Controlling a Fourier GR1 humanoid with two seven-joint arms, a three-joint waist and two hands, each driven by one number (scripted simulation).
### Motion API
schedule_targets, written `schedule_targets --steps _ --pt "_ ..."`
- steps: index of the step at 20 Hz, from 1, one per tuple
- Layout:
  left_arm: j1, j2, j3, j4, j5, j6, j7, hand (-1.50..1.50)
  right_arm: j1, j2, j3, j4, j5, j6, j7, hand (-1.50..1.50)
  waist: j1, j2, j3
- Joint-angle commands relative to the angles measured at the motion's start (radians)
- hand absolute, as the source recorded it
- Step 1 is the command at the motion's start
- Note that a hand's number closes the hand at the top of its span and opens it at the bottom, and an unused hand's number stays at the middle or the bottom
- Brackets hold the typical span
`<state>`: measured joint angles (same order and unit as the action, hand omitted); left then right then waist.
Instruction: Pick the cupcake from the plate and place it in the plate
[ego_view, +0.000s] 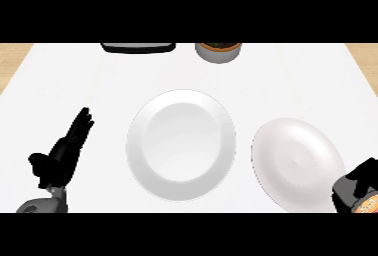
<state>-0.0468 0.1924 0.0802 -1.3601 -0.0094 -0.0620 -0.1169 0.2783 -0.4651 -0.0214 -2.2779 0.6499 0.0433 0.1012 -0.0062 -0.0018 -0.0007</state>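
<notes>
The black right hand (360, 181) was seen at the lower right corner of the head view, its fingers curled round a small cupcake (367, 206), of which only an orange sliver showed beneath the hand. The cupcake was held just beside the lower right rim of the flatter round white plate (297, 159), and whether it touched that rim could not be told. The black left hand (63, 152) was shown resting at the left, released, fingers straight and raised, touching nothing.

No brand, label or writing could be read.

Two white plates were counted: the deeper glossy white plate (181, 145) at the middle and the flatter one to its right. At the far edge one grey pot with brown contents (218, 50) and one flat black object (138, 47) were seen.
</notes>
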Motion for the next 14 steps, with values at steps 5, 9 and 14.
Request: schedule_targets --steps 5,9,14 --pt "-0.009 -0.012 -0.002 0.047 -0.018 -0.014 -0.036 0.0 -0.282 0.089 0.16 -0.023 0.099 0.121 0.233 1.5 0.015 0.003 0.0" --pt "-0.021 0.002 0.011 -0.019 -0.001 -0.019 0.023 0.0 -0.501 0.142 0.206 0.08 0.107 0.193 0.339 1.5 0.025 0.004 -0.001" --pt "-0.012 0.023 0.043 0.041 0.019 -0.061 -0.021 0.0 -0.547 0.288 0.383 0.178 0.211 0.184 0.379 1.5 0.015 0.003 0.0"
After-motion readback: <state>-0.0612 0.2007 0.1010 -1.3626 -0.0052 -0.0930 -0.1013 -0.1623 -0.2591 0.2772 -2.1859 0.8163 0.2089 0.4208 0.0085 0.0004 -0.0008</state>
